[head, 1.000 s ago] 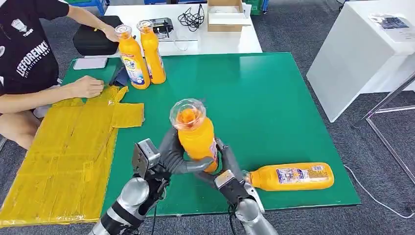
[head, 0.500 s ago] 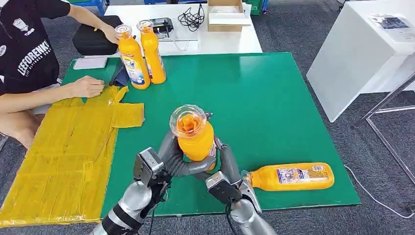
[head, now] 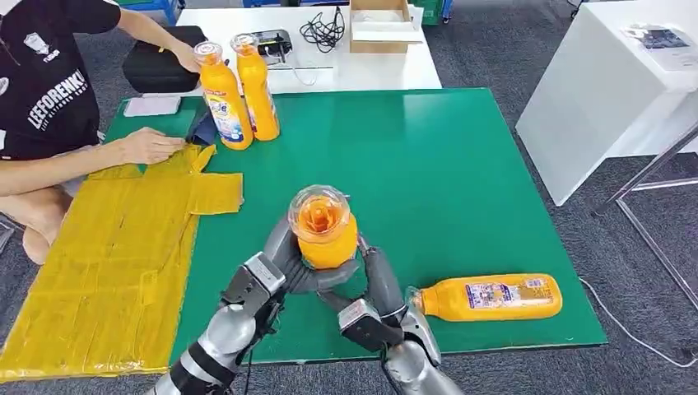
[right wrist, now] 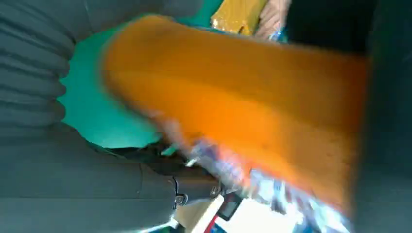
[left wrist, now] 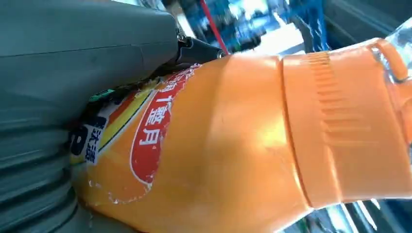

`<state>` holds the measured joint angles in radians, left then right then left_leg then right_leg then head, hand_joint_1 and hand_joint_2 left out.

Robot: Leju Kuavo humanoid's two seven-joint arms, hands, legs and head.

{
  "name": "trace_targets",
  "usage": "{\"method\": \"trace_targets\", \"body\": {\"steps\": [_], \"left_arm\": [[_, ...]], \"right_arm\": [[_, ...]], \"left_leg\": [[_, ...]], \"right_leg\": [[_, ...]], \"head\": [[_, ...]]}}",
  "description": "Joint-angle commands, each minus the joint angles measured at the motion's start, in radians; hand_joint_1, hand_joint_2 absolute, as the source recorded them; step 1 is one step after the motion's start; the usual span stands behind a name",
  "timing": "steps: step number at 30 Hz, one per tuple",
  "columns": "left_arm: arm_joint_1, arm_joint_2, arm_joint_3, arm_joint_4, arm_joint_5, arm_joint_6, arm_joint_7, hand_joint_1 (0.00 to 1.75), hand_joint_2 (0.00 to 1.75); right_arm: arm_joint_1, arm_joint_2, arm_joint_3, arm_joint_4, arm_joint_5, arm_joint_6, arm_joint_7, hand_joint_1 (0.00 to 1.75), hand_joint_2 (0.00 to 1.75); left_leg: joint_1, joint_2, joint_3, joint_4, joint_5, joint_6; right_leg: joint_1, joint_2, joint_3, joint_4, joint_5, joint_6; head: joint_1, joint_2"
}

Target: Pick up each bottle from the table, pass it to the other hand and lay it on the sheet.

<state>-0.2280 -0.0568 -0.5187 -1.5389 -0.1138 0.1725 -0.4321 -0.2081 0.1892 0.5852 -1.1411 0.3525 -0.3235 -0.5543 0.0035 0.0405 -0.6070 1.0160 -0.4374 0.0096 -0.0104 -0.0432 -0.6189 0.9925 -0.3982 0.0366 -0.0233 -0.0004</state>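
An orange bottle with a clear cap stands upright above the green table, near its front edge, cap towards me. My left hand wraps it from the left and under its base. My right hand is open beside it on the right, letting go. The left wrist view has the labelled bottle pressed against the left hand. In the right wrist view the blurred bottle lies between the right hand's palm and a dark finger. The yellow sheet covers the table's left side.
A second orange bottle lies on its side at the front right. Two more bottles stand at the back left. A seated person rests a hand on the sheet's far end. A white table stands to the right.
Both hands and the bottle have come slightly lower and closer to me, the cap now facing me more squarely. The person's arm has shifted a little.
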Motion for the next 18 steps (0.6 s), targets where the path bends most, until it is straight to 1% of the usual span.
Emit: {"method": "trace_targets", "body": {"steps": [1,2,3,4,5,6,7,9,10,11,12,13,14,15,16,17,18], "left_arm": [[-0.279,0.166,0.139,0.333,-0.885,0.218,0.383,1.75,1.75],[-0.315,0.168,0.158,0.388,-0.995,0.204,0.434,1.75,1.75],[-0.366,0.186,0.178,0.487,-1.196,0.172,0.543,1.75,1.75],[-0.399,0.19,0.194,0.563,-1.258,0.149,0.561,1.75,1.75],[-0.421,0.192,0.21,0.632,-1.295,0.152,0.569,1.75,1.75],[-0.44,0.201,0.224,0.716,-1.347,0.131,0.603,1.75,1.75],[-0.446,0.205,0.234,0.768,-1.366,0.136,0.602,1.75,1.75],[-0.449,0.209,0.253,0.827,-1.377,0.151,0.604,1.75,1.75],[-0.446,0.218,0.27,0.878,-1.391,0.139,0.622,1.75,1.75],[-0.439,0.224,0.281,0.897,-1.393,0.165,0.614,1.75,1.75],[-0.431,0.233,0.3,0.933,-1.404,0.134,0.647,1.75,1.75],[-0.416,0.242,0.308,0.939,-1.405,0.154,0.642,1.75,1.75],[-0.406,0.246,0.333,0.967,-1.402,0.13,0.658,1.75,1.75],[-0.391,0.253,0.338,0.969,-1.404,0.145,0.657,1.75,1.75],[-0.377,0.255,0.364,0.993,-1.395,0.139,0.656,1.75,1.75],[-0.369,0.253,0.375,1.001,-1.389,0.147,0.648,1.75,1.75],[-0.367,0.251,0.381,1.008,-1.391,0.155,0.643,1.75,1.75]], "right_arm": [[0.11,-0.173,-0.072,-0.326,0.203,-0.002,0.094,0.0,1.75],[0.127,-0.192,-0.083,-0.367,0.259,0.003,0.116,0.0,1.75],[0.129,-0.225,-0.089,-0.404,0.356,0.021,0.155,0.0,1.75],[0.131,-0.241,-0.098,-0.429,0.396,0.028,0.172,0.0,1.75],[0.134,-0.254,-0.107,-0.45,0.42,0.039,0.186,0.0,1.75],[0.132,-0.279,-0.111,-0.468,0.459,0.051,0.2,0.0,1.75],[0.136,-0.294,-0.12,-0.482,0.454,0.068,0.204,0.0,1.75],[0.139,-0.312,-0.133,-0.492,0.461,0.074,0.205,0.0,1.75],[0.151,-0.333,-0.149,-0.506,0.515,0.057,0.23,0.0,1.75],[0.158,-0.339,-0.159,-0.513,0.516,0.056,0.228,0.0,1.75],[0.172,-0.367,-0.171,-0.528,0.577,0.045,0.259,0.0,1.75],[0.184,-0.381,-0.182,-0.541,0.575,0.043,0.258,0.0,1.75],[0.193,-0.426,-0.182,-0.549,0.657,0.063,0.3,0.0,1.75],[0.201,-0.442,-0.193,-0.555,0.655,0.058,0.298,0.0,1.75],[0.213,-0.492,-0.202,-0.569,0.708,0.046,0.304,0.0,1.75],[0.221,-0.517,-0.208,-0.577,0.703,0.044,0.288,0.0,1.75],[0.23,-0.533,-0.224,-0.584,0.686,0.043,0.275,0.0,1.75]], "left_leg": [[0.0,-0.005,0.001,-0.001,0.001,0.0],[0.001,-0.009,0.003,-0.001,0.001,-0.001],[0.0,-0.008,0.002,-0.001,0.002,-0.001],[0.001,-0.01,0.003,-0.001,0.001,-0.001],[0.0,-0.007,0.003,-0.001,0.002,-0.001],[0.001,-0.008,0.004,-0.001,0.001,-0.001],[0.0,-0.003,0.003,-0.001,0.001,0.0],[0.0,-0.002,0.006,-0.002,0.0,-0.001],[0.0,-0.001,0.006,-0.002,0.0,0.0],[0.0,-0.002,0.008,-0.002,0.0,0.0],[0.0,0.0,0.007,-0.002,0.0,0.0],[0.0,0.0,0.008,-0.002,-0.001,0.0],[0.0,0.0,0.009,-0.003,-0.001,0.0],[0.0,0.001,0.007,-0.002,-0.001,0.0],[-0.001,0.002,0.005,-0.002,0.0,0.0],[0.0,0.001,0.009,-0.002,-0.002,0.0],[0.0,0.001,0.008,-0.002,-0.002,0.0]], "right_leg": [[0.0,-0.002,0.002,0.0,0.0,-0.001],[0.0,-0.003,0.005,-0.001,-0.001,-0.002],[0.0,-0.004,0.003,0.0,-0.001,-0.001],[0.0,-0.004,0.005,0.0,-0.001,-0.001],[0.0,-0.003,0.004,0.0,0.0,-0.001],[0.0,-0.001,0.005,0.0,0.0,-0.002],[0.0,0.0,0.003,0.0,0.0,-0.001],[0.0,0.003,0.006,-0.001,0.0,-0.002],[-0.001,0.003,0.005,-0.001,0.0,-0.001],[-0.001,0.004,0.007,-0.001,0.0,-0.001],[-0.001,0.005,0.006,-0.001,0.0,-0.001],[-0.001,0.005,0.007,-0.001,0.0,-0.001],[-0.001,0.006,0.008,-0.002,-0.001,-0.001],[-0.001,0.005,0.006,-0.001,0.0,-0.001],[-0.001,0.004,0.004,-0.001,0.0,0.0],[-0.001,0.007,0.008,-0.002,-0.001,-0.001],[-0.001,0.006,0.007,-0.002,-0.001,-0.001]], "head": [[0.0,0.0],[0.0,0.0],[0.0,0.0],[0.001,0.0],[0.0,0.0],[0.0,0.0],[0.001,0.0],[0.0,0.0],[0.0,0.0],[0.0,0.0],[0.0,0.0],[0.0,0.0],[0.0,0.0],[0.0,0.0],[0.0,0.0],[0.0,0.0],[0.0,0.0]]}}
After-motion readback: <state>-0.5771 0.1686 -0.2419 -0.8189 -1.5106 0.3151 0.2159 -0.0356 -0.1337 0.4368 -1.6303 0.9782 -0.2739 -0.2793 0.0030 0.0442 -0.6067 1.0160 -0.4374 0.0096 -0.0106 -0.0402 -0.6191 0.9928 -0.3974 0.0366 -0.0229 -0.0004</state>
